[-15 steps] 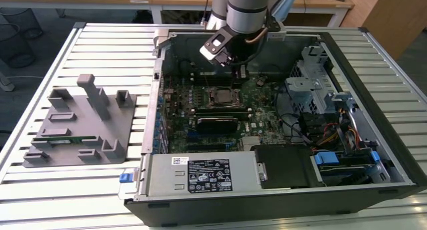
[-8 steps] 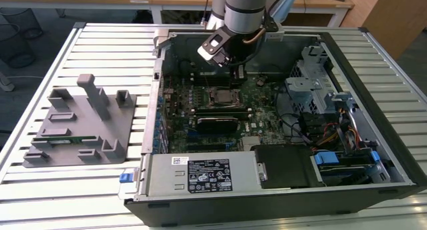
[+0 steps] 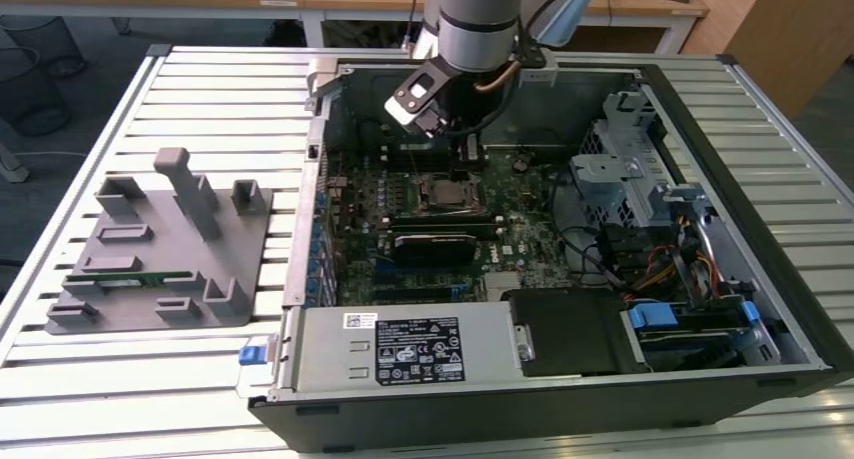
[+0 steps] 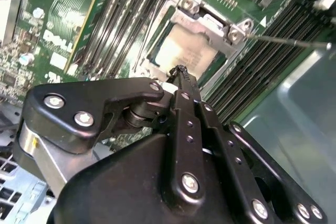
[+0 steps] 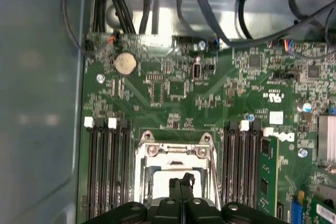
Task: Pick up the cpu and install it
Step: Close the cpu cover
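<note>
So the arm [image 3: 474, 19] is reaching down into the open case [image 3: 534, 404], which lies on its side on the slatted table [image 3: 134, 379]. The gripper [image 4: 181, 73] hangs right over the socket [image 4: 210, 24] in the middle of the board [image 5: 173, 98]. In both wrist views the two fingers are pressed together tip to tip with no gap, and I can't spot anything pinched between them. The tips sit just above the socket, not touching it as far as I can tell.

The cpu [image 4: 181, 51] looks to be lying in the socket already. It's a pale silver square framed by the metal bracket, partly hidden behind the fingertips in the first wrist view. Whether it's seated fully flat I honestly can't say from these angles.

A thin lever [image 4: 289, 40] sticks out from one corner of the socket over the neighbouring slots [image 5: 107, 166], which run in black rows on both sides of the socket. A coin battery [image 5: 126, 63] sits on the board between the socket and the cables [image 5: 118, 3] at the case wall.

On the table at the exterior view's left, well apart from the case, there's a gray jig [image 3: 160, 249] with a green memory stick [image 3: 134, 276] lying in it.
</note>
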`<action>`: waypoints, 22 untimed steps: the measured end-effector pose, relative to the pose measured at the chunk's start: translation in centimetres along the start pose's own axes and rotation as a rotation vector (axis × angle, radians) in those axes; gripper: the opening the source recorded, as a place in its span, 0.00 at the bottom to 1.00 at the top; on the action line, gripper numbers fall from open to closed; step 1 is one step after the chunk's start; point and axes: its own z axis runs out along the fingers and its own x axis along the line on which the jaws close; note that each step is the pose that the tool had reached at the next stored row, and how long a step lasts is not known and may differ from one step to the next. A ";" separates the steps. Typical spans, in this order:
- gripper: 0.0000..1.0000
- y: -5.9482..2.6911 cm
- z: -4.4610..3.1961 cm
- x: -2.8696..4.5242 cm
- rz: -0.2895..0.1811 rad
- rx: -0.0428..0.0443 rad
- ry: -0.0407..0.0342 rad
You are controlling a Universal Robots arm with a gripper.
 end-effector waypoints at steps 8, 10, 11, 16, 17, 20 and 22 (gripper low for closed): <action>0.11 -2.21 1.30 0.12 0.000 -0.0001 -0.0005; 0.11 -2.51 1.43 0.16 0.000 0.0001 -0.0006; 0.11 -2.64 1.47 0.17 0.000 0.0000 -0.0006; 0.11 -3.05 1.86 0.20 0.000 0.0000 -0.0006; 0.11 -3.10 1.97 0.21 0.000 0.0000 -0.0005; 0.11 -3.19 2.40 0.23 0.000 0.0000 -0.0005; 0.11 -3.25 2.64 0.23 0.000 0.0001 -0.0006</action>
